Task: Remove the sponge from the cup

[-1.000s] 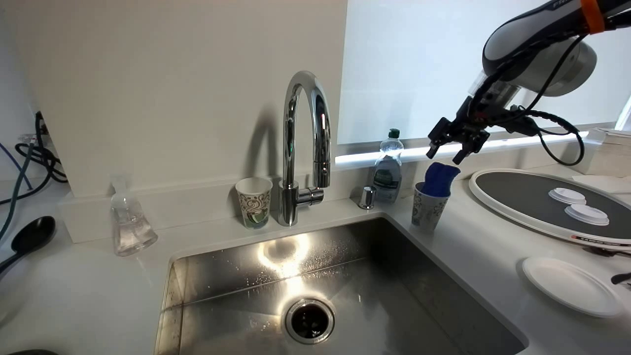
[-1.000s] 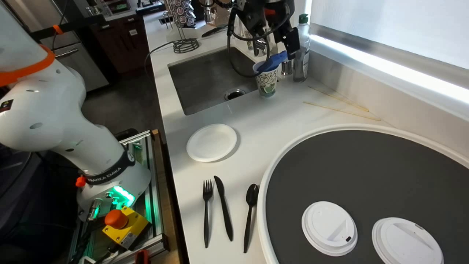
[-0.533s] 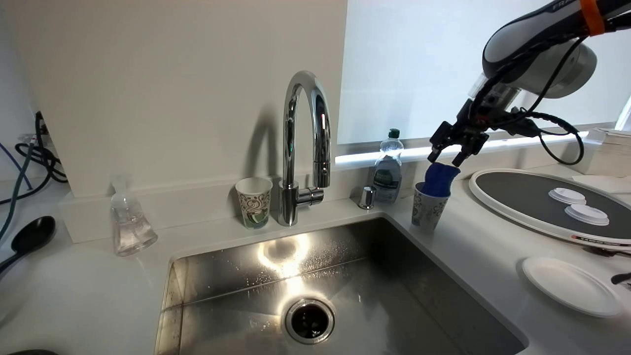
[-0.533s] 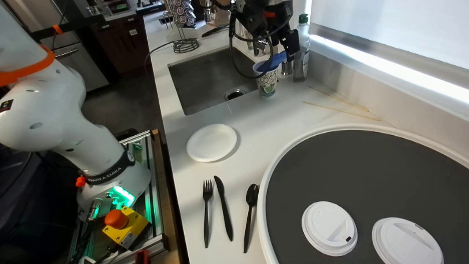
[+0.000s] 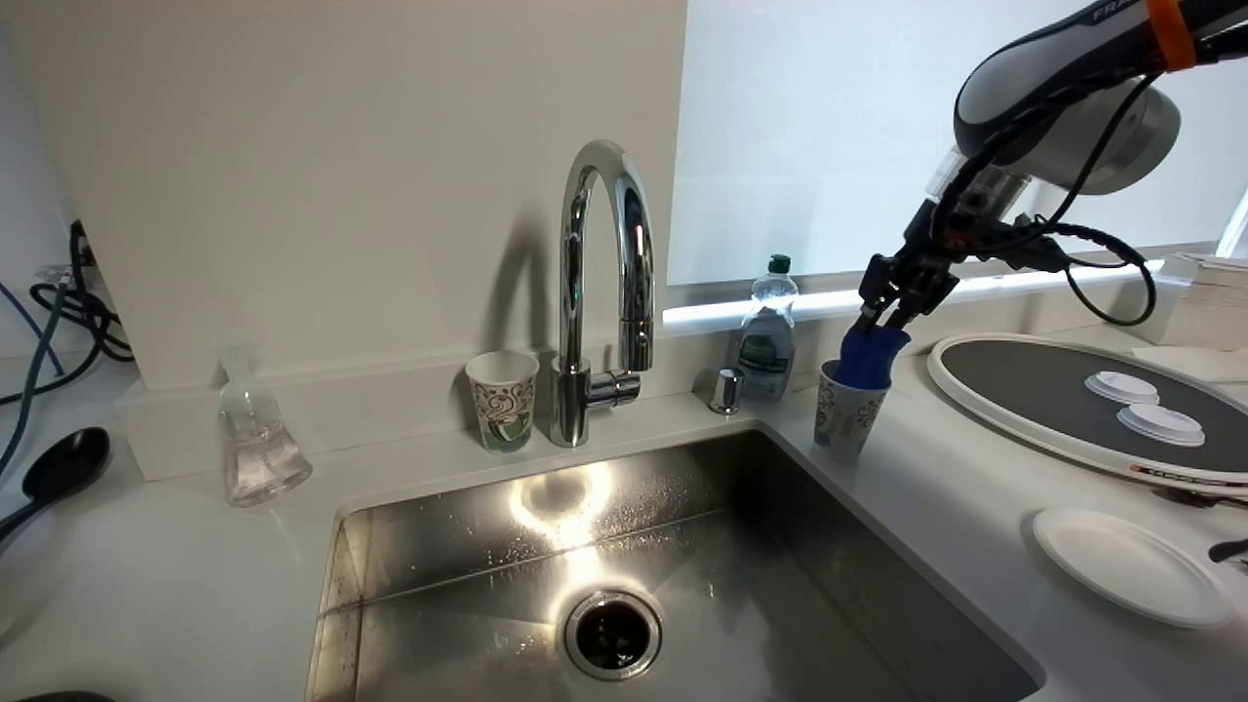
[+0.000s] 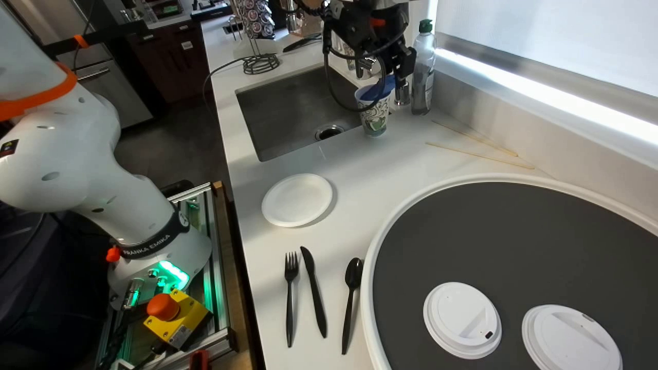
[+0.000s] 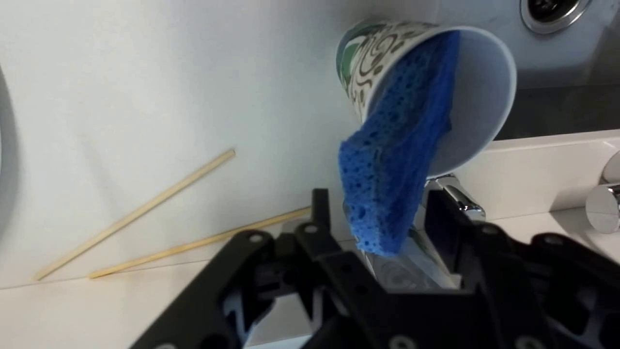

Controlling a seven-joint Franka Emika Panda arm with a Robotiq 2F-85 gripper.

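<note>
Blue sponge (image 5: 871, 361) leaning in a patterned cup (image 5: 844, 427) beside the far right corner of the sink (image 5: 458, 634) in an exterior view. The gripper (image 7: 378, 206) has jaws parted astride its protruding end. I judge the sponge light, soft and compressible, best pinched there.

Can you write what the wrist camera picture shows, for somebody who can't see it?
A bright blue rectangular sponge pokes out of a white paper cup with brown and green patterns. A black two-fingered tool is open around the sponge's outer end, with gaps on both sides. Two thin wooden sticks lie on the white countertop.
</note>
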